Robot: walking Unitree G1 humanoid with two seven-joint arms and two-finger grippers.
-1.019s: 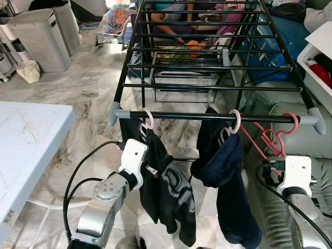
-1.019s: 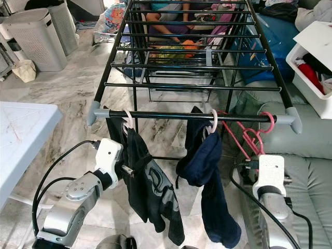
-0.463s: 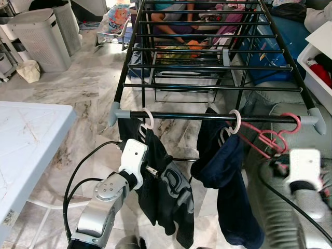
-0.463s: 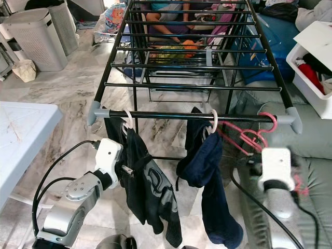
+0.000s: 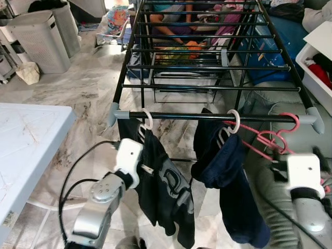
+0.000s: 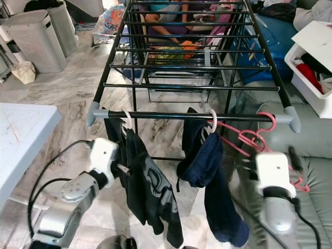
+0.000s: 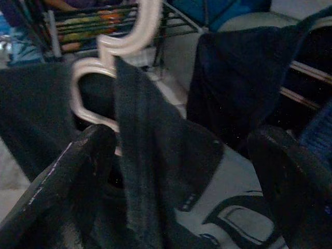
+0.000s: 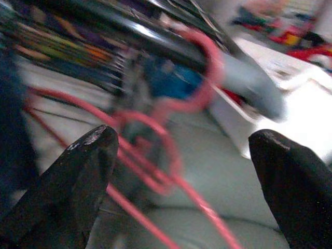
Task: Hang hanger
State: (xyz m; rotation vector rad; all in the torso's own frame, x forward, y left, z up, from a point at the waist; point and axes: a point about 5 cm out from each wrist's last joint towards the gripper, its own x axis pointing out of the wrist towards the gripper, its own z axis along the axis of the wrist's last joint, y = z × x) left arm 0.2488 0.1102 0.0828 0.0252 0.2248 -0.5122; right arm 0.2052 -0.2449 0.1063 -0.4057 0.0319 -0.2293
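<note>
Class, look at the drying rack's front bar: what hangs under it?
Under the front bar hang a black printed garment and a navy garment, each on a pale hanger, plus an empty pink hanger. The pale hangers' shoulders are covered by cloth.

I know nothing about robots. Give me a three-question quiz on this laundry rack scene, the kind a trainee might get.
1. True or false: the pink hanger is hooked on the rack's front bar.
2. How many hangers carrying dark garments hang on that bar? A) one B) two C) four
3. Fill in: the right gripper has its fingers ____ around the pink hanger.

Key:
1. True. Its hook sits over the bar near the right end.
2. B: the black shirt and the navy garment.
3. Open; the fingers are spread apart.
</note>
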